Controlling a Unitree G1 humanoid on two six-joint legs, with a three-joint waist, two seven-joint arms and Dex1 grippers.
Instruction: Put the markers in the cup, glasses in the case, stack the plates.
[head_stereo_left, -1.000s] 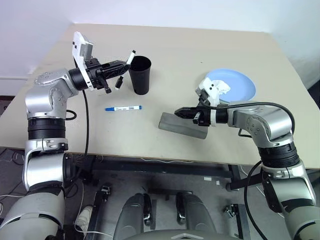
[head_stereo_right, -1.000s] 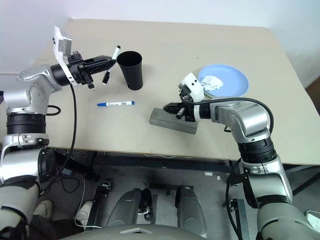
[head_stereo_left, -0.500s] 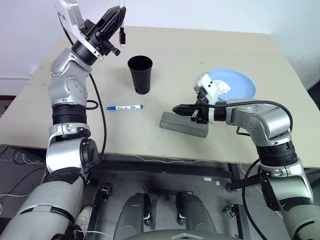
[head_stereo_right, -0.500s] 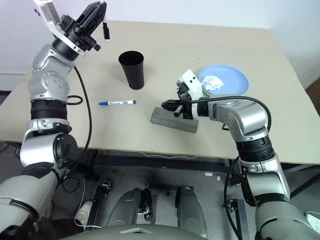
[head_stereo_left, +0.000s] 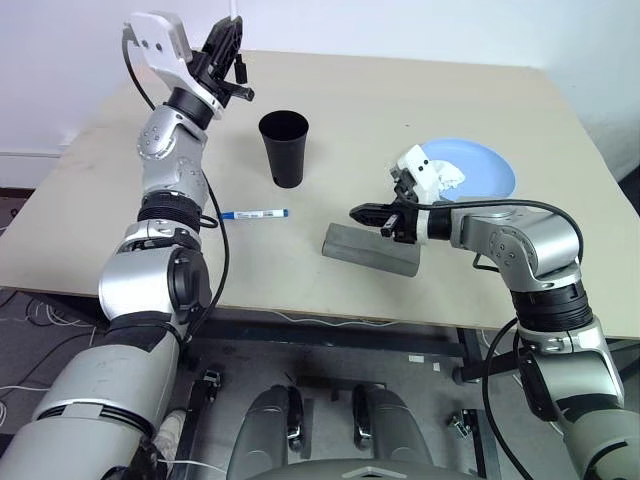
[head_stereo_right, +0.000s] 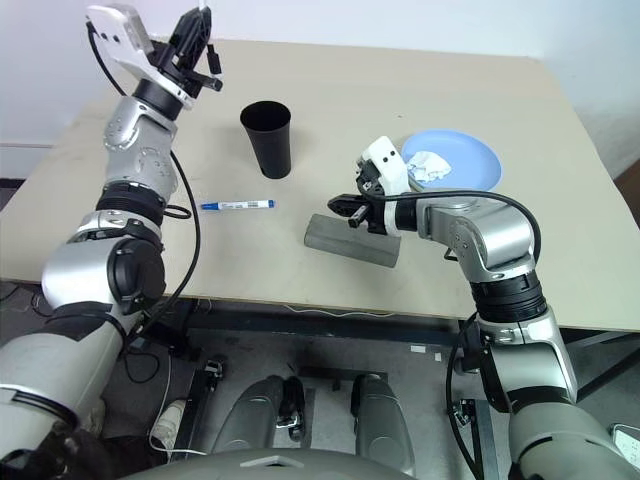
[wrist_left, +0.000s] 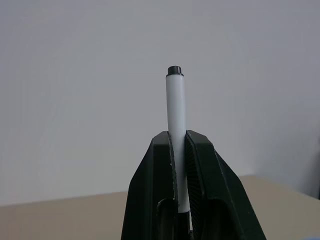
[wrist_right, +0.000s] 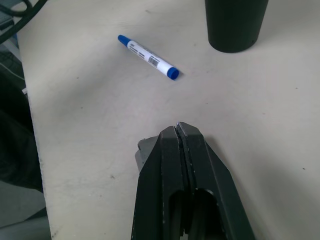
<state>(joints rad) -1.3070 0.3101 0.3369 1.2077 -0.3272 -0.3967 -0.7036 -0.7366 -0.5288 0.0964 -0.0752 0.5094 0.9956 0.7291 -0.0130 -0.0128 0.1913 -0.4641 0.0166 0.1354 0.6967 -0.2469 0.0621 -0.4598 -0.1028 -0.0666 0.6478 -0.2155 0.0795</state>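
I see the table first, beige and broad. On its right side lies the blue plate with a crumpled paper wad on it. The grey case lies near the front edge, lid down. The black cup stands upright toward the middle-left, and the blue-capped marker lies flat in front of it, apart from it. My left gripper is raised high beside the cup, clamped on the black-capped marker, which sticks out past the fingertips. My right gripper hovers over the case, fingers pressed together with nothing between them.
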